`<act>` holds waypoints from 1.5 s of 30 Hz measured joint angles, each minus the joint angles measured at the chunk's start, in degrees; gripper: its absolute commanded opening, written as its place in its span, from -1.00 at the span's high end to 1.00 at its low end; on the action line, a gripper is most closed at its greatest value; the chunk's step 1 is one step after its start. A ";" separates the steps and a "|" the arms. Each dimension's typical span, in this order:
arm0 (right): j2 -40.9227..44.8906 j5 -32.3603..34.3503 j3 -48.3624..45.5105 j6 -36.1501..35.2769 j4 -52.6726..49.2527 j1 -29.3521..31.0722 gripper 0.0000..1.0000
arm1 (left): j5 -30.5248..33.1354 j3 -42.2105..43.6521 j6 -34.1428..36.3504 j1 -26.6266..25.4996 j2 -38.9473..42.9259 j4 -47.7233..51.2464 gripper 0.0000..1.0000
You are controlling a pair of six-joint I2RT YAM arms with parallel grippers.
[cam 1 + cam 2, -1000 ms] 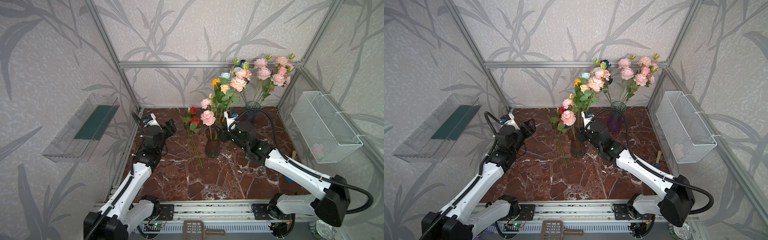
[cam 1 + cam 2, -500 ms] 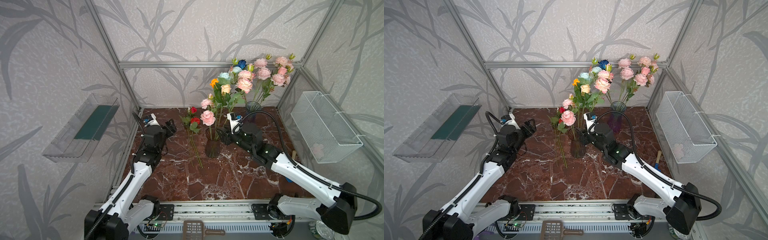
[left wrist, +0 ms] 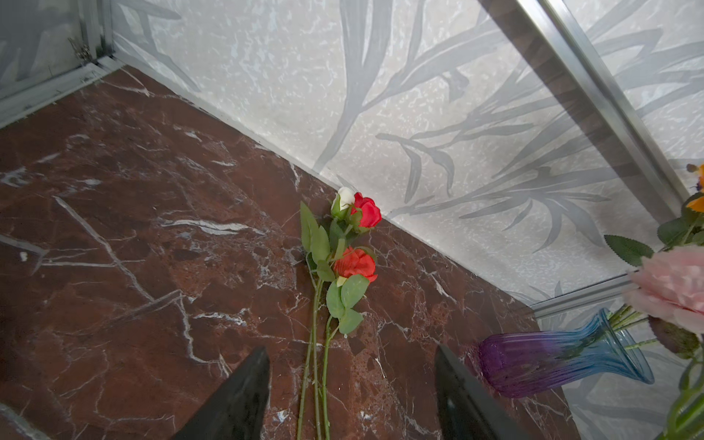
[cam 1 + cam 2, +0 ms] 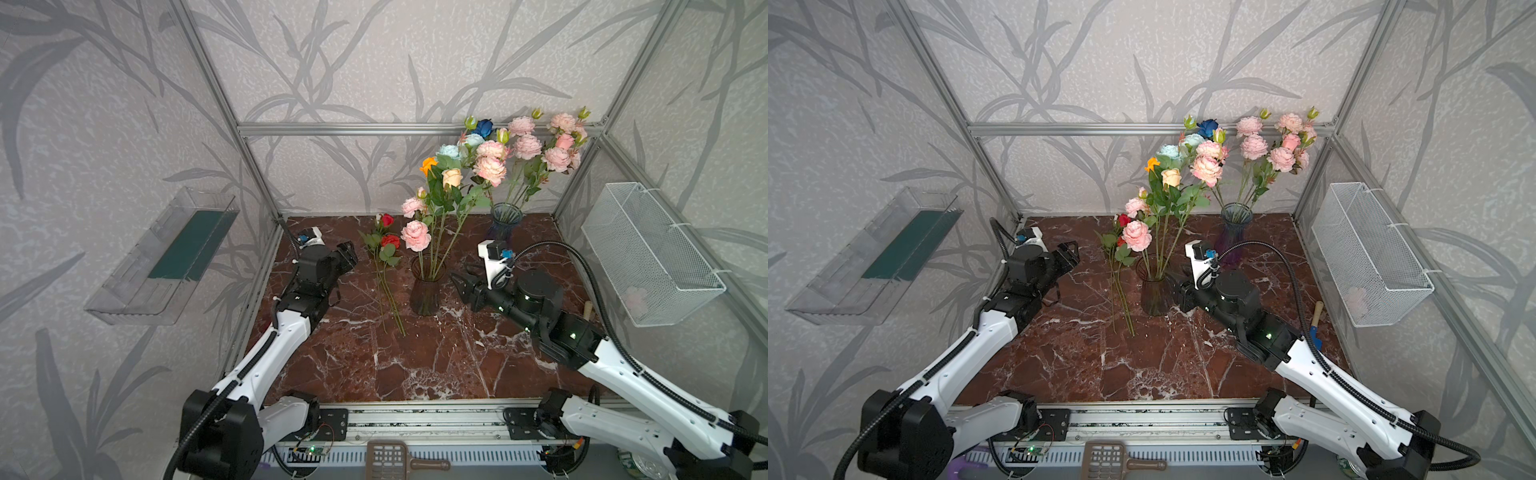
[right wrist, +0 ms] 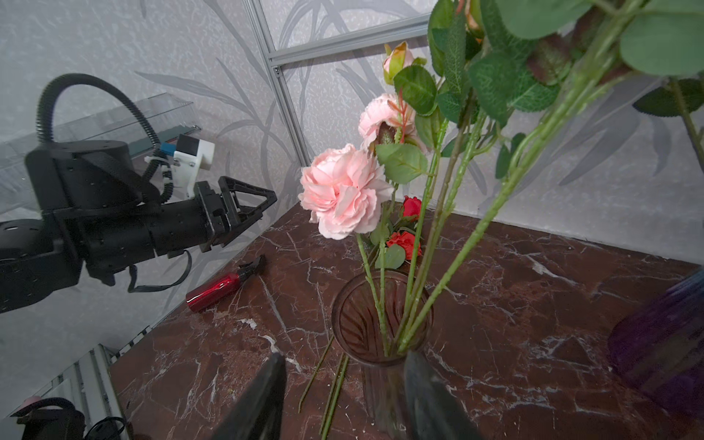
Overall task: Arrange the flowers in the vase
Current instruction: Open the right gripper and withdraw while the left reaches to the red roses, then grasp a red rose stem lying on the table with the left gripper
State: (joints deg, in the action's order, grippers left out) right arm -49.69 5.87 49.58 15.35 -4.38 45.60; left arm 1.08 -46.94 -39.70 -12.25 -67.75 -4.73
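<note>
— What is surrounding the scene?
— Pale grey walls printed with darker leaf shapes [image 4: 374, 62] are enclosing it, with silver aluminium frame bars [image 4: 353, 129] running along their edges.
— And underneath?
— A dark red, white-veined marble table [image 4: 374, 365] is stretching across. A clear plastic shelf [image 4: 137, 286] is hanging on one side wall, a white wire mesh basket [image 4: 648, 257] on the opposite one.

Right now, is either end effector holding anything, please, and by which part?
Nothing is held: left end effector open near the loose roses, right end effector open beside the vase.
</note>
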 measured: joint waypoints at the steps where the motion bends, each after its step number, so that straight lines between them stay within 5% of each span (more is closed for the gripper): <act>1: 1.60 0.55 -1.66 0.20 0.20 0.00 0.12 | -0.81 -0.57 -0.11 0.00 -1.33 0.13 -0.14; 6: 7.23 3.34 -12.85 2.14 3.26 0.00 0.29 | -5.99 -5.14 -0.02 0.00 -10.34 1.77 0.20; 14: 5.64 2.80 -23.02 4.70 9.97 0.00 0.33 | -12.11 -13.99 3.89 -1.01 -24.68 8.76 0.24; 28: 4.15 1.11 -28.26 6.34 18.73 0.00 0.33 | -10.14 -36.00 11.63 -1.95 -46.93 24.57 0.33; 45: 3.98 1.66 -28.61 6.32 19.10 0.00 0.33 | -5.53 -54.42 14.58 -1.90 -61.16 33.73 0.53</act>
State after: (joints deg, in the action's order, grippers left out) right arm -45.71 7.53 20.97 21.67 14.72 45.60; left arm -4.45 -101.36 -25.12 -14.15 -128.90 28.99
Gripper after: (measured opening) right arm 0.335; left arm 0.237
